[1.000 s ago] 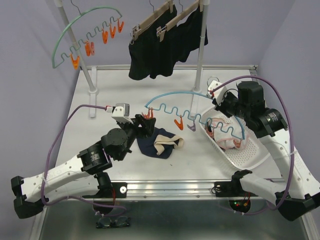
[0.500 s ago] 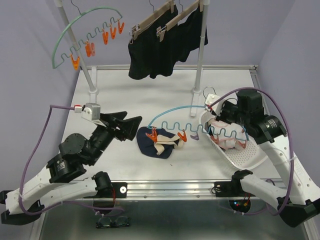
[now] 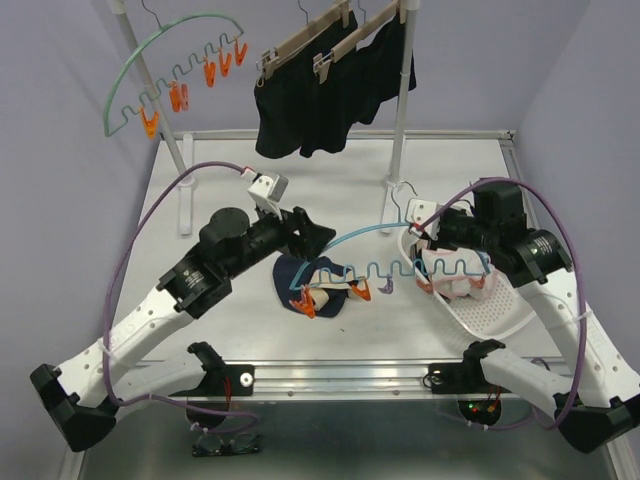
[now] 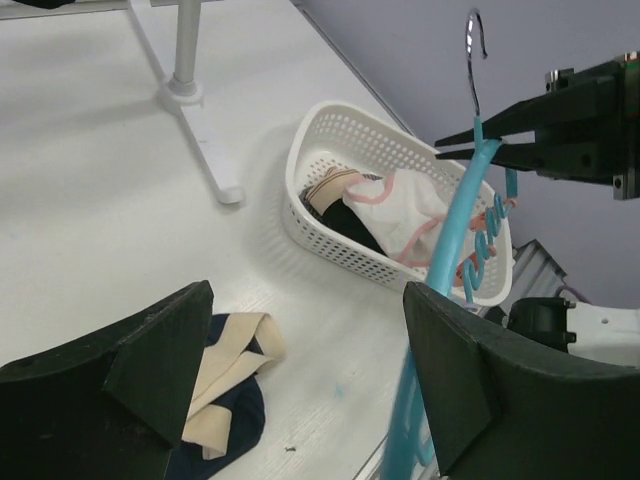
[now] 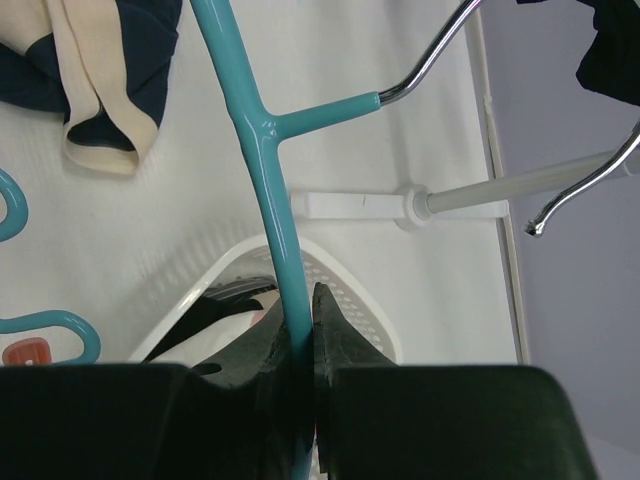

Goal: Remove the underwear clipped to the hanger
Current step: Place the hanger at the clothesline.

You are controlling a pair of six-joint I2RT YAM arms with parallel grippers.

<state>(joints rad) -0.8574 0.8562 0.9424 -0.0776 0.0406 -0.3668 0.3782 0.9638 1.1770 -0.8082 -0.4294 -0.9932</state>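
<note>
The left gripper is released, its 2 fingers spread wide, and hangs over the table just above the navy underwear. This garment, with a beige waistband, lies crumpled flat on the table between the 2 arms.

The right gripper is clenched on the teal hanger, pinching the top bar just below the metal hook. The hanger is tilted: its hook end is raised near the basket, and its far end hangs in the air above the navy underwear. In the top view, 2 orange clips overlap the cloth; they do not grip it. In the left wrist view, the hanger bar crosses directly in front of the left gripper's right finger.

The white basket stands at the right of the table, beneath the right gripper. It holds a pale pink-white garment on top of dark cloth.

At the rear, black garments hang from wooden hangers on the rack. A green hanger with orange clips hangs at the rear left.
</note>
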